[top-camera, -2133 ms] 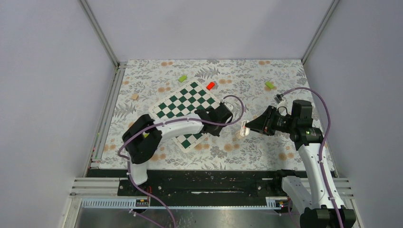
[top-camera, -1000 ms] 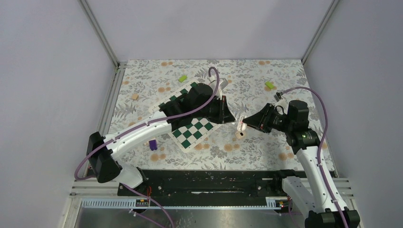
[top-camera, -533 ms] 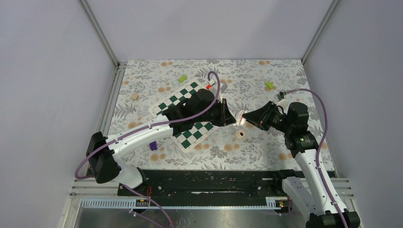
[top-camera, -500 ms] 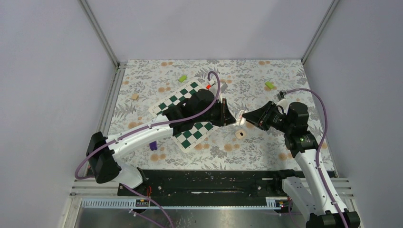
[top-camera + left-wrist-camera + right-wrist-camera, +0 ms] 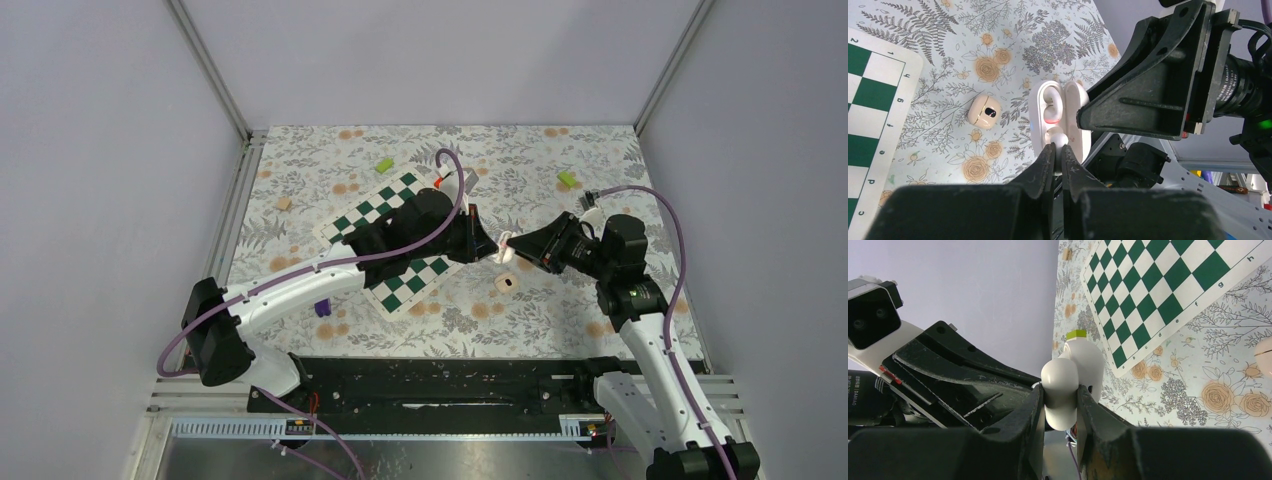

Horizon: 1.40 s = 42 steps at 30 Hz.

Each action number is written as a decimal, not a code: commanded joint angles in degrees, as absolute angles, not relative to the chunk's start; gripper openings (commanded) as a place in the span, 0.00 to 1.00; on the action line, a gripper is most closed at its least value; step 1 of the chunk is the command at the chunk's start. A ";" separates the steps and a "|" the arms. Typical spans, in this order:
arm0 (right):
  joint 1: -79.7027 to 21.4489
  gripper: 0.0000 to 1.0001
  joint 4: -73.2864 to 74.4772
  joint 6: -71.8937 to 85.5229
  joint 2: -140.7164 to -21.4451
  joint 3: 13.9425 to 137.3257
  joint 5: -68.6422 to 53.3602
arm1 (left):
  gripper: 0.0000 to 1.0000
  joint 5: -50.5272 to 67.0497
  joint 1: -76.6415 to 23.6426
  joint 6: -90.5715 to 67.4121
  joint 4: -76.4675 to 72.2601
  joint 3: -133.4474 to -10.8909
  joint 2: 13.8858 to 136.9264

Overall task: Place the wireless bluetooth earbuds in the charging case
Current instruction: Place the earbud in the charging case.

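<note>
My left gripper (image 5: pixel 1058 148) was closed almost all the way, tips at the small round end of an earbud (image 5: pixel 1075 114). Pinching it or only pressing it, I couldn't tell. My right gripper (image 5: pixel 1060 391) was clamped part-way on the open white charging case and carried it in the air. The case (image 5: pixel 983 111) was held off the table (image 5: pixel 570 315), lid open. It was at the meeting point, in my right tool, and I saw a white earbud in it.

The step, as I judged it, was a two-arm seating of an earbud in the case. To do it well, the right would need to hold rigid while the left took a square hold on the round end before any push. Only one side should let go at a time, since smooth plastic would likely squirt out. Then straight into the empty slot of the case, long axis lined up, light press. The case looked held, not loose.

Pose: both tools were roughly level, tip to tip, just right of the chessboard (image 5: pixel 385 215). The left arm reached long and low from its base across the board. The right arm stood up from its base, elbow bent, forearm turned left.
</note>
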State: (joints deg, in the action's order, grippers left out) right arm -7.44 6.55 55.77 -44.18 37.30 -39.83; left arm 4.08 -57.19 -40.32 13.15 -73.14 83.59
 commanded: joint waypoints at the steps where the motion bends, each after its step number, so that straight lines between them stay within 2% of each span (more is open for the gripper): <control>1: -8.29 0.00 2.77 56.63 -44.28 37.51 -39.42 | 0.00 1.89 -57.58 -39.03 9.74 -74.20 81.45; 19: -8.63 0.00 -1.36 59.38 -45.04 37.48 -40.53 | 0.00 2.99 -58.10 -38.41 9.83 -74.89 83.07; 35: -8.62 0.00 -1.78 59.76 -45.09 38.05 -41.78 | 0.00 -4.12 -58.98 -36.36 11.70 -75.77 82.72; 42: -8.62 0.00 -2.28 60.46 -44.37 38.03 -42.19 | 0.00 -3.32 -59.40 -35.21 11.77 -76.09 83.62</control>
State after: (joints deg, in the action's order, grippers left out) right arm -8.14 1.85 59.35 -45.41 37.28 -40.16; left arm -1.80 -59.00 -37.17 13.02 -73.89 83.61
